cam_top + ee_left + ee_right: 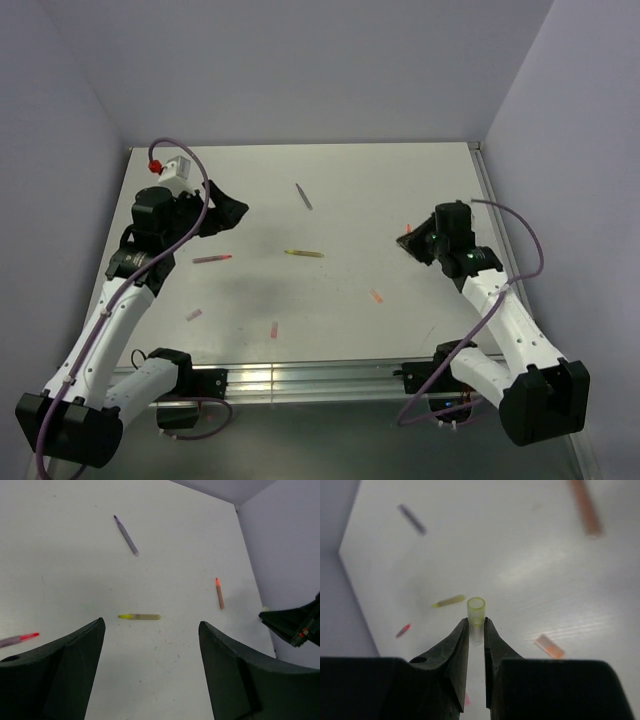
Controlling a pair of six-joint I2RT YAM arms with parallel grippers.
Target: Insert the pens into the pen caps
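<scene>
My right gripper (476, 622) is shut on a pale yellow pen cap (476, 611), held upright with its open end up, above the table's right side (408, 240). Four pens lie flat: yellow (304, 253) (140, 616) (449, 601) mid-table, grey-purple (304, 196) (126, 535) farther back, pink-red (212, 259) (19, 639) at left, orange-red (219, 593) (585, 506) by the right gripper. Loose caps lie nearer the front: pale purple (193, 315), pink (274, 329), orange (377, 296) (550, 646). My left gripper (225, 212) (151, 624) hangs open and empty, left of the yellow pen.
The white table (400, 180) is walled at the back and on both sides. A metal rail (300, 378) runs along its near edge, with both arm bases on it.
</scene>
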